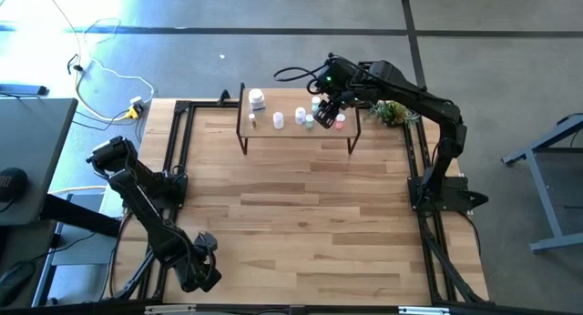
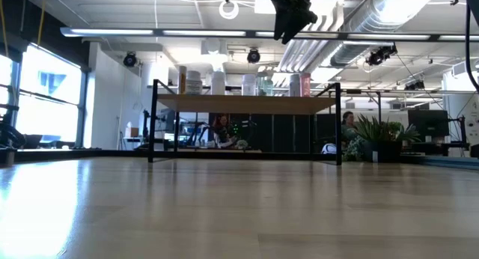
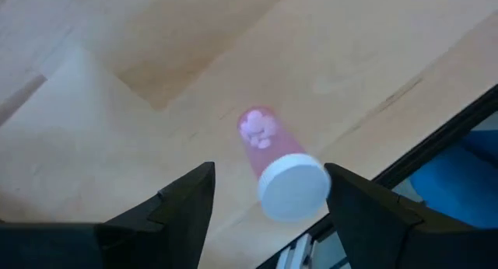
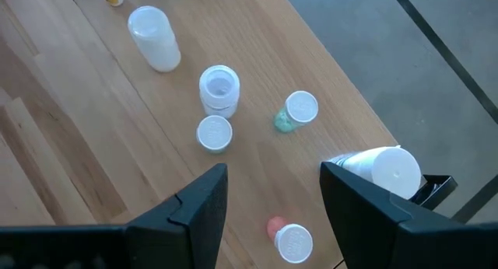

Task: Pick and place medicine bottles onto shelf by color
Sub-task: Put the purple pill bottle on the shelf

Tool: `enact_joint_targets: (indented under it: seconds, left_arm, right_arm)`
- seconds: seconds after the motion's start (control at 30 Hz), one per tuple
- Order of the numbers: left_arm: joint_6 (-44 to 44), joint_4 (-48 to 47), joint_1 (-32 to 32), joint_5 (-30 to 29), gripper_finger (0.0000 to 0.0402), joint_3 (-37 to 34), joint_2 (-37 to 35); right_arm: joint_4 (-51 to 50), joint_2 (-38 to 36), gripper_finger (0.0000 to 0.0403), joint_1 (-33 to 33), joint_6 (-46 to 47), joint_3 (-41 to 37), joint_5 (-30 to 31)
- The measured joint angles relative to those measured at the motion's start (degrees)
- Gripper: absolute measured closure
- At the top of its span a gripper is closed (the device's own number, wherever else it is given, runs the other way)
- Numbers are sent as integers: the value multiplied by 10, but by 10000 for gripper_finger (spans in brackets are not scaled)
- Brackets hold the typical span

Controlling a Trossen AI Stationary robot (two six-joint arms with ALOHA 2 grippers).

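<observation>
Risk: crowded bottles (image 4: 219, 89) on the shelf (image 1: 291, 130) could be toppled if the open, empty right gripper (image 1: 326, 112) is lowered carelessly.

Small plastic medicine bottles (image 1: 278, 120) stand in a row on the raised wooden shelf (image 1: 296, 130) at the table's far edge. Right gripper (image 1: 325, 112) hangs above the shelf's right part. Left gripper (image 1: 202, 260) sits at the near left corner, over one standing bottle (image 3: 276, 164).
</observation>
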Motion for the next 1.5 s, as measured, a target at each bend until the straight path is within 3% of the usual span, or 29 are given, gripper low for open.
enact_joint_targets:
  seconds: [0.83,1.13,1.5]
  left_arm:
    - [20,27,0,0,287,0,0]
    - [37,53,6,-1,294,5,0]
    - [181,-151,84,-85,293,142,-2]
  right_arm:
    - [0,0,206,0,2,0,0]
    - [0,0,206,0,0,0,0]
    - [-19,0,206,0,0,0,-1]
